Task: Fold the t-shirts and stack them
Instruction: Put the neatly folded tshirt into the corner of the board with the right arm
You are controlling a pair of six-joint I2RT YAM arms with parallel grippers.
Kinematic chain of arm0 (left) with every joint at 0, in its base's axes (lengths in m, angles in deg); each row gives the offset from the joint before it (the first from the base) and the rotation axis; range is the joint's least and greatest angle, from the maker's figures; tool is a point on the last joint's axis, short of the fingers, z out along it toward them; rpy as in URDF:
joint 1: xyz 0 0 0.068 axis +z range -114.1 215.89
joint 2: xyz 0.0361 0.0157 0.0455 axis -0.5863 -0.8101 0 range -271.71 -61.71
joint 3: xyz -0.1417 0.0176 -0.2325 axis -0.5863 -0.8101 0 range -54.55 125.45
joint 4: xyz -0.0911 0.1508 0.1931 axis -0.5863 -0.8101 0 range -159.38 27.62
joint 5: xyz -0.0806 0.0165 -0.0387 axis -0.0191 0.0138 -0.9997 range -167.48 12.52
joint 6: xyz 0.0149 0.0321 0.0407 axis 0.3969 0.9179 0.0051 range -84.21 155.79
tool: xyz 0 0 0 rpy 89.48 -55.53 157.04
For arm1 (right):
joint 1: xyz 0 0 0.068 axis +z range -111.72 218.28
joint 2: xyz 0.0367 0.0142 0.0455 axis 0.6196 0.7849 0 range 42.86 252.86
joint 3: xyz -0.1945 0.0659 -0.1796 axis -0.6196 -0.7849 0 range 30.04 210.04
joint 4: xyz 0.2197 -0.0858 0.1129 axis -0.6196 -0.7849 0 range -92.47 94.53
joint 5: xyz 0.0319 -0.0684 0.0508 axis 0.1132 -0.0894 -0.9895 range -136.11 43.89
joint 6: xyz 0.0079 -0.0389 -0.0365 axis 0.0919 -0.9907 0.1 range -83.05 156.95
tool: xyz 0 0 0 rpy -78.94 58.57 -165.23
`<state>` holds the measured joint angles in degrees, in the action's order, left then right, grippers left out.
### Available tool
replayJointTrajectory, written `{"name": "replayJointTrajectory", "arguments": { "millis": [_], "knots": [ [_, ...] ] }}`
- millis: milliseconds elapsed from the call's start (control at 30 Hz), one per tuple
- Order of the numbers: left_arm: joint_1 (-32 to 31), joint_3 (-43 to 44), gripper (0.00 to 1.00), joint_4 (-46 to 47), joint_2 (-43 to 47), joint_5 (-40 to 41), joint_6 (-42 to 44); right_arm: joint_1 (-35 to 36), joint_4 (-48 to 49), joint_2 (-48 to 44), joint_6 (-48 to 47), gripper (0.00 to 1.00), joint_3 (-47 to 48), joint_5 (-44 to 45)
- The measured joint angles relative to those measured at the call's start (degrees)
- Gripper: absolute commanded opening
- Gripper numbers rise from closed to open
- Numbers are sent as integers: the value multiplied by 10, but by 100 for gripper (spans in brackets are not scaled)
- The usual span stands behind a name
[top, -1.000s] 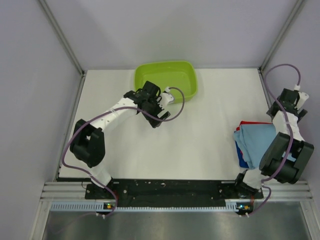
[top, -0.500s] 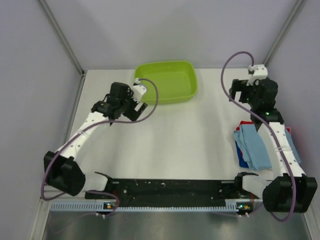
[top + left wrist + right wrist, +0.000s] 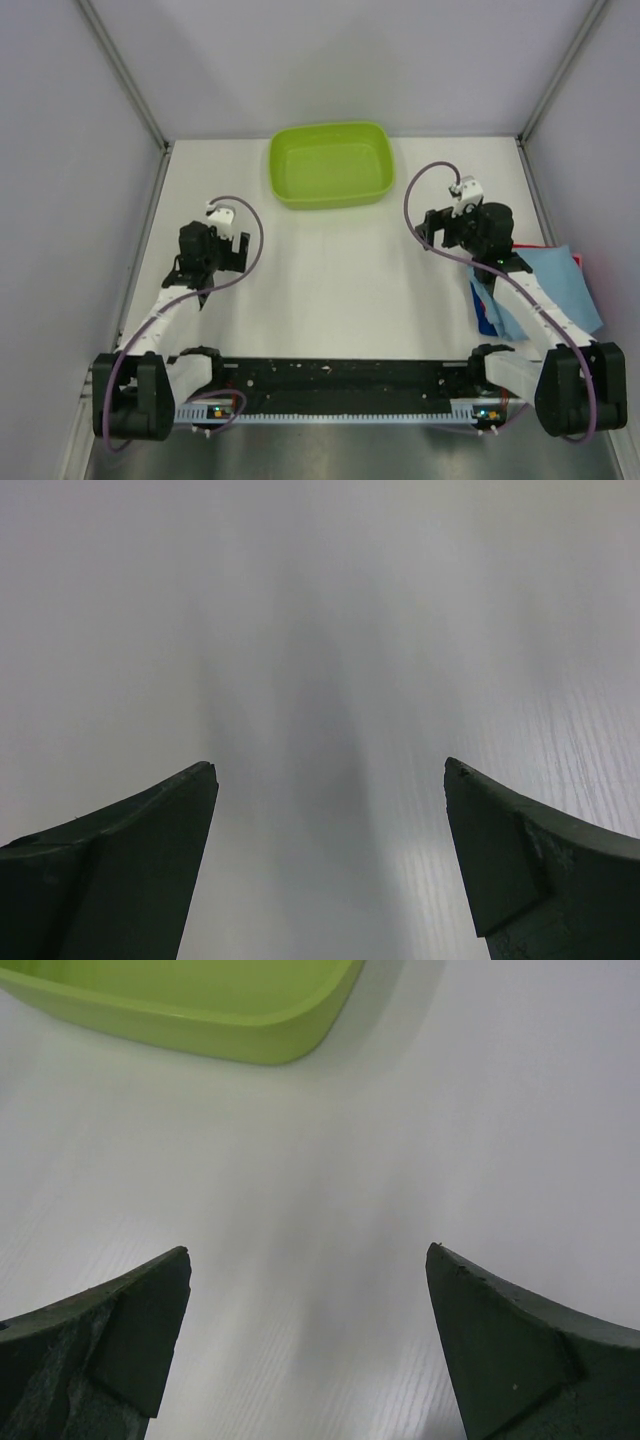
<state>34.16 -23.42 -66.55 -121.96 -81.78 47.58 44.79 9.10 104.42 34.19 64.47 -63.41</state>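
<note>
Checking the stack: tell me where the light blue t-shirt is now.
Top view: the light blue t-shirt lies at the table's right edge, partly under the right arm, atop red cloth.

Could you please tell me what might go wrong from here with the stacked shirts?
The light blue cloth t-shirt on top spreads wider than the red cloth shirt and dark blue cloth shirt beneath, seemingly reaching the right edge of the white table; it may slip off. The right arm lies across that stack, so its next move could drag the top shirt askew.
</note>
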Motion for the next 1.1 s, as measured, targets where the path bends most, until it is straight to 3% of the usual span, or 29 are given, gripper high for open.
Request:
{"name": "replayJointTrajectory", "arguments": {
  "millis": [167,367,1100],
  "knots": [
    [2,-65,99,108,0,-6,-29,0,54,0,4,99,-23,9],
    [2,-74,99,166,0,11,-70,0,81,7,4,99,-46,17],
    [2,-74,99,177,1,20,-97,0,96,28,3,99,-48,42]
  ]
}}
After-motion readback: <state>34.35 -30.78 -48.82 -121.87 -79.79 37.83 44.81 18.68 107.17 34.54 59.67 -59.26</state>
